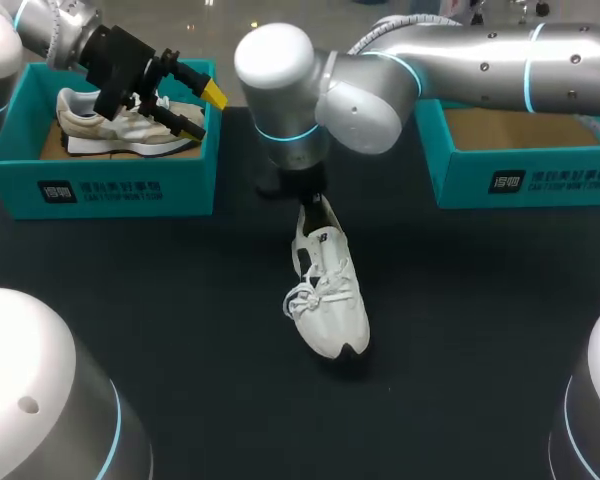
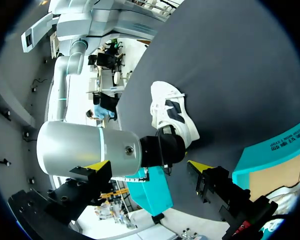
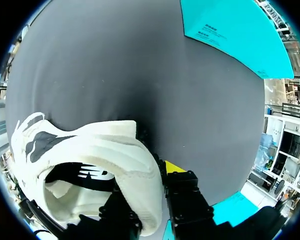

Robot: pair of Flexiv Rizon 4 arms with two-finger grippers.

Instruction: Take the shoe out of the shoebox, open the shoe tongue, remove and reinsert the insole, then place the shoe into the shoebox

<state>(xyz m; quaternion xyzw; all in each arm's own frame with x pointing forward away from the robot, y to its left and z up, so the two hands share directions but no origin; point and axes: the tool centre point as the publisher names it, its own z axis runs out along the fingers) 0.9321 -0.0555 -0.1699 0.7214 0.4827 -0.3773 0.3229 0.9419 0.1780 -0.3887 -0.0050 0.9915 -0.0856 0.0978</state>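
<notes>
Left gripper point(image 1: 195, 108) hangs spread over the beige shoe point(image 1: 110, 125) in the box point(image 1: 100, 190) at ten o'clock. Right gripper point(image 3: 150, 200) pinches the heel of the white shoe point(image 1: 328, 290) at the centre of the table point(image 1: 160, 300), toe toward five o'clock. A second box point(image 1: 520, 180) sits at two o'clock.

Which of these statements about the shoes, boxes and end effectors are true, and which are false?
1. The white shoe lies on the table, between the left box and the right box. True.
2. The left box is empty. False: a beige shoe lies in it.
3. The right end effector grips the white shoe at its heel. True.
4. The left end effector holds the beige shoe. False: it is open over the left box and holds nothing.
</notes>
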